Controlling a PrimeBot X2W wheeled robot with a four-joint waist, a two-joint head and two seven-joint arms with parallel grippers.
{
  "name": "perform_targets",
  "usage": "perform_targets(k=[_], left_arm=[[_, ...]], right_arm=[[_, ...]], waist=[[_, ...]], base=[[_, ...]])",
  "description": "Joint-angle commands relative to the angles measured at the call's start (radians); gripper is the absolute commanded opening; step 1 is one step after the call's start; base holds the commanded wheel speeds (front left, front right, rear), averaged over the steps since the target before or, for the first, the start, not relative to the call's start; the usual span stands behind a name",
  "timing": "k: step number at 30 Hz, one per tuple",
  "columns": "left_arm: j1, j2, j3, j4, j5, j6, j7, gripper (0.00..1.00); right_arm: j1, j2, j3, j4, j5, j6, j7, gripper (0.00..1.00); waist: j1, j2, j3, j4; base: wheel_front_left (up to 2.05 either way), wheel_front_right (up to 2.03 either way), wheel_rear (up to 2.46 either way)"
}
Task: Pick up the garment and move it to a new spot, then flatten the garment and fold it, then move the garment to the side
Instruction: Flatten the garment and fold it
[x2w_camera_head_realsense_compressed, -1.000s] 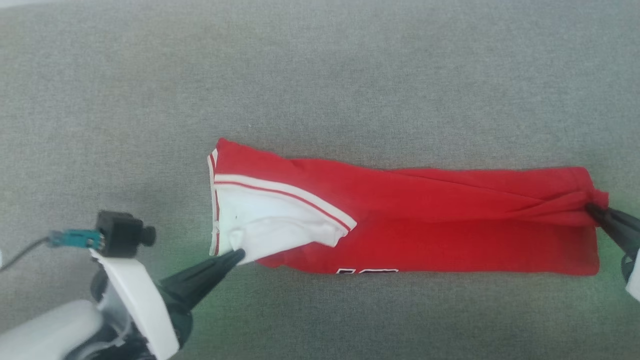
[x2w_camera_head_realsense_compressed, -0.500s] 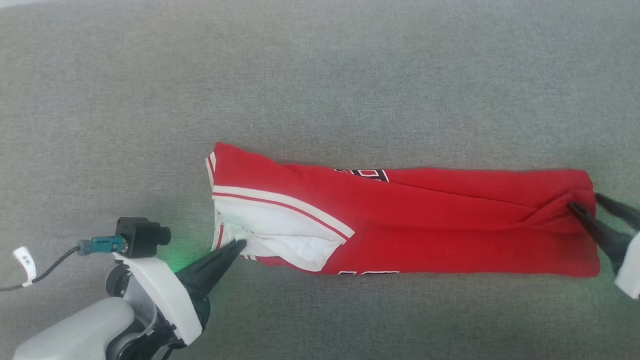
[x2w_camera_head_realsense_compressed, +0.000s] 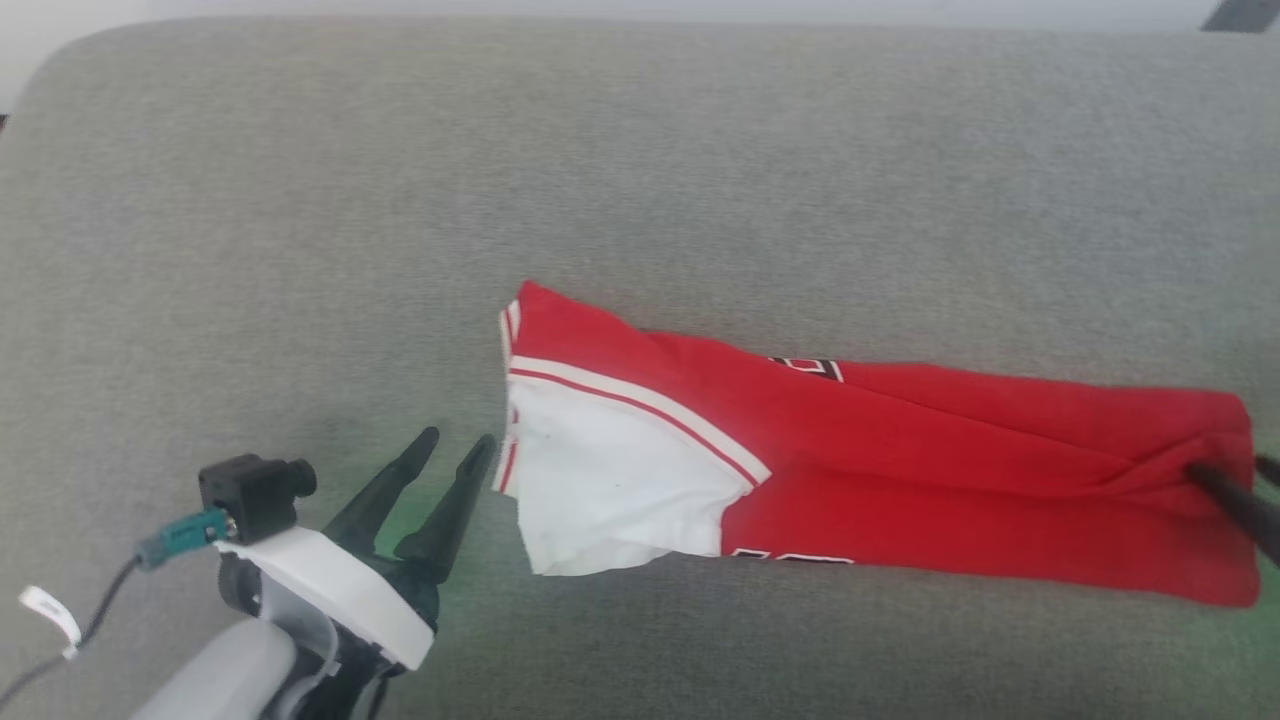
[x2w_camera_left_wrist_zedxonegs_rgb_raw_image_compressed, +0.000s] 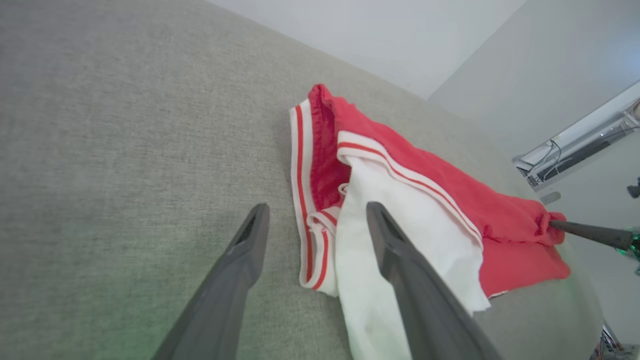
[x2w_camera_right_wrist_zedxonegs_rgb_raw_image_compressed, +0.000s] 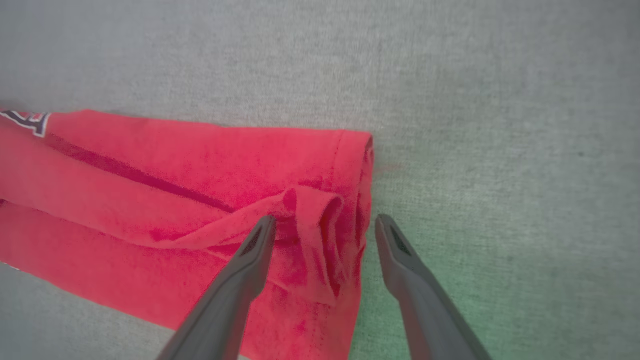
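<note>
**Garment (x2w_camera_head_realsense_compressed: 900, 460) limp and folded, nothing gripped**

It lies as a long folded band on the grey cushion (x2w_camera_head_realsense_compressed: 300, 200), running from 9 to 4 o'clock in the head view. I judge it light, soft and a bit slick. Lifted by one layer it would likely sag and unfold, so pinch through all the layers at the end hems.

The left gripper (x2w_camera_head_realsense_compressed: 458, 440) has its fingers spread and is empty. The white striped end sits just beside its tips at 3 o'clock.

The right gripper (x2w_camera_right_wrist_zedxonegs_rgb_raw_image_compressed: 325, 222) is also spread. It straddles the bunched red hem at the 3 o'clock end and pinches nothing.

White wrist shell (x2w_camera_head_realsense_compressed: 330, 590), black camera (x2w_camera_head_realsense_compressed: 250, 490), teal connector (x2w_camera_head_realsense_compressed: 190, 527), dark tapered fingers (x2w_camera_head_realsense_compressed: 385, 488).
</note>
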Motion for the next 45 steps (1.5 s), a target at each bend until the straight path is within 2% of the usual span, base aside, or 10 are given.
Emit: perform_targets(k=[1, 9, 17, 18, 19, 21, 22, 26, 32, 45], left_arm=[[0.027, -0.031, 0.036, 0.008, 0.028, 0.002, -0.004, 1.00], [0.124, -0.205, 0.307, 0.053, 0.330, -0.015, -0.004, 1.00], [0.215, -0.358, 0.590, -0.078, 0.737, -0.014, -0.004, 1.00], [0.223, -0.375, 0.607, -0.088, 0.768, -0.018, -0.004, 1.00], [0.229, -0.388, 0.620, -0.095, 0.793, -0.020, -0.004, 1.00], [0.236, -0.407, 0.636, -0.101, 0.845, -0.025, -0.004, 1.00], [0.239, -0.416, 0.643, -0.102, 0.862, -0.026, -0.004, 1.00], [0.239, -0.434, 0.668, -0.115, 0.925, -0.030, -0.004, 1.00], [0.239, -0.436, 0.670, -0.134, 0.931, -0.030, -0.004, 1.00], [0.202, -0.418, 0.673, -0.175, 0.945, -0.030, -0.004, 1.00]], right_arm=[[-0.001, 0.011, 0.002, 0.016, 0.006, 0.000, 0.020, 1.00], [0.018, 0.044, -0.013, 0.106, -0.008, 0.000, 0.154, 1.00], [0.030, 0.104, -0.051, 0.155, -0.045, 0.000, 0.291, 1.00], [0.028, 0.115, -0.055, 0.158, -0.052, 0.000, 0.306, 0.95], [0.026, 0.126, -0.057, 0.156, -0.060, 0.000, 0.318, 0.45], [0.018, 0.147, -0.067, 0.151, -0.077, 0.001, 0.333, 0.06], [0.012, 0.158, -0.074, 0.149, -0.084, 0.001, 0.335, 0.00], [-0.027, 0.180, -0.128, 0.136, -0.135, -0.001, 0.318, 0.00], [-0.076, 0.181, -0.245, 0.151, -0.184, -0.001, 0.278, 0.00], [-0.194, 0.120, -0.534, 0.312, -0.332, 0.000, 0.197, 0.00]], waist=[[0.0000, -0.0001, -0.010, 0.022], [0.0000, -0.0001, -0.030, 0.089], [0.0000, -0.0001, -0.033, 0.105], [0.0000, -0.0001, -0.032, 0.104], [0.0000, -0.0001, -0.031, 0.104], [0.0000, -0.0001, -0.026, 0.101], [0.0000, -0.0001, -0.023, 0.098], [0.0000, -0.0001, -0.009, 0.079], [0.0000, -0.0001, 0.008, 0.041], [0.0000, -0.0001, 0.049, -0.037]], base=[[0.00, 0.00, 0.00], [0.00, 0.00, 0.00], [0.00, 0.00, 0.00], [0.00, 0.00, 0.00], [0.00, 0.00, 0.00], [0.00, 0.00, 0.00], [0.00, 0.00, 0.00], [0.00, 0.00, 0.00], [0.00, 0.00, 0.00], [0.00, 0.00, 0.00]])
